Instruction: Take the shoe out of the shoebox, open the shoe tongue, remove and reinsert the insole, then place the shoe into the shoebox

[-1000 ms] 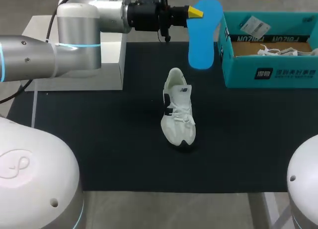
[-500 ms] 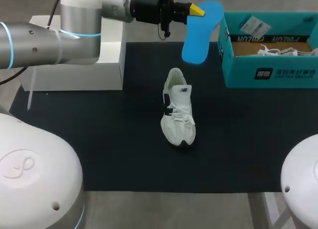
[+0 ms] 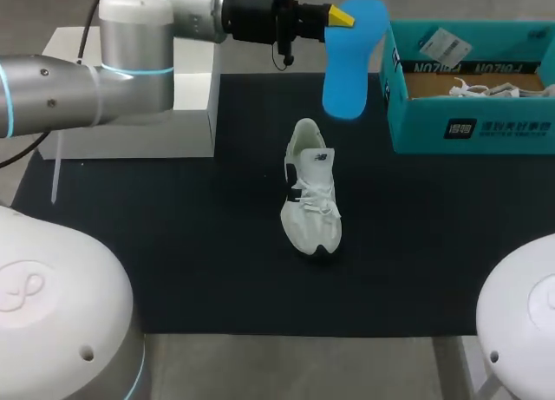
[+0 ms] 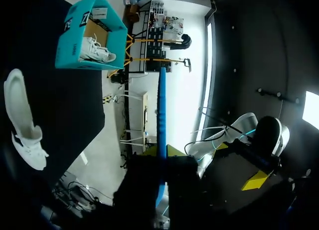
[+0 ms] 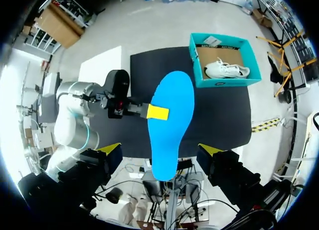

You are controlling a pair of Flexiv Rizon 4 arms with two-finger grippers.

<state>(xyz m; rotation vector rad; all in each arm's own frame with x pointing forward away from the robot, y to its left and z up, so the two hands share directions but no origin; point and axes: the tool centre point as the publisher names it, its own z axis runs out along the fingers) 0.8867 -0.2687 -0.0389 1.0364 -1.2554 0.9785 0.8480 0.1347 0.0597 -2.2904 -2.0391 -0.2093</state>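
My left gripper (image 3: pixel 340 18) is shut on a blue insole (image 3: pixel 351 57) and holds it in the air, hanging down, above the mat's far edge. In the left wrist view the insole (image 4: pixel 162 110) shows edge-on between the fingers. A white shoe (image 3: pixel 310 187) lies on the black mat (image 3: pixel 173 244), below the insole. The teal shoebox (image 3: pixel 468 127) at the far right holds a second white shoe (image 3: pixel 499 89). My right gripper (image 5: pixel 159 152) hovers high above, open wide, looking down on the insole (image 5: pixel 172 125) and the shoebox (image 5: pixel 197 65).
A white block (image 3: pixel 195 105) stands at the mat's far left, under my left arm. Paper tags (image 3: pixel 442 44) lie in the shoebox.
The insole's lower end swung left, then back to hanging down. The left arm lifted slightly. The right gripper's yellow tips slid left along the head view's top edge and out of it.
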